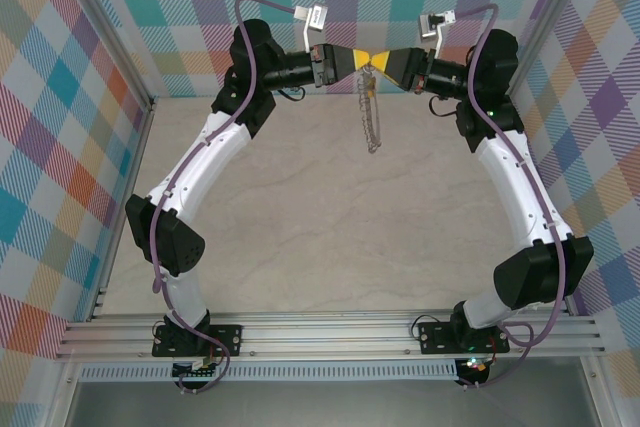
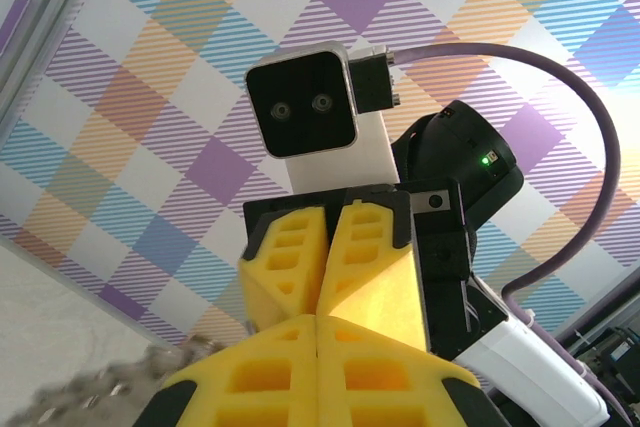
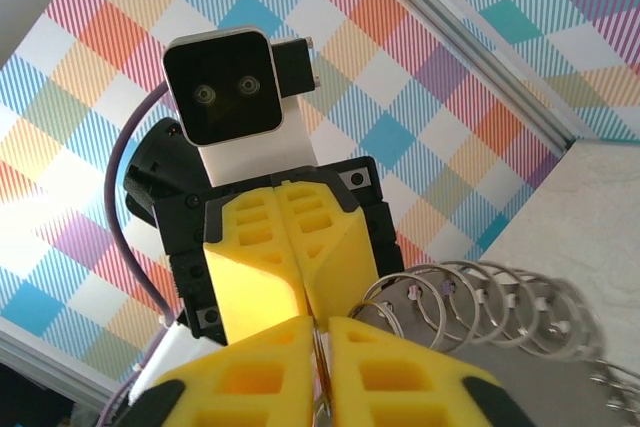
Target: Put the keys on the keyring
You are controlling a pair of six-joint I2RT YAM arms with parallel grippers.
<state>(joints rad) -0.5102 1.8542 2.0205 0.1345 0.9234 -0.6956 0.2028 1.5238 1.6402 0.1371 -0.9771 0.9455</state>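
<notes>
Hanging from the spot where both claws meet tip to tip, over the far part of the table, the keyring (image 1: 372, 117) droops in a long floppy loop. L gripper (image 1: 357, 57) is clenched, pads flush w/ no gap. R gripper (image 1: 376, 60) is clenched too. In its own wrist view what is prob. the key (image 3: 319, 359), a thin gold-brown sliver, sits in the slit btw its pads, though it's too small to be sure. The ring's coils fan out just beside those pads, on the right of that view. Which claw bears the ring's weight can't be told.

Step in hand, as judged: threading the key onto one of the rim loops. To do it well the robot should hold the ring side steady & let just one arm move, in small strokes, since the chain-like rim will swing w/ any jerk. The key's hole needs lining up w/ a single loop's opening, not the gap btw two loops. Grip on the key must be firm: it's tiny, and a slip drops it to the table below. No release until the key hangs on the ring by itself.

Surface: pale marbled tabletop (image 1: 300, 217), matte. Room: plaid walls (image 1: 60, 97) in teal, orange & purple on three sides, alu frame posts (image 1: 110, 22), and a slotted rail (image 1: 330, 332) at the near edge carrying both arm bases.
</notes>
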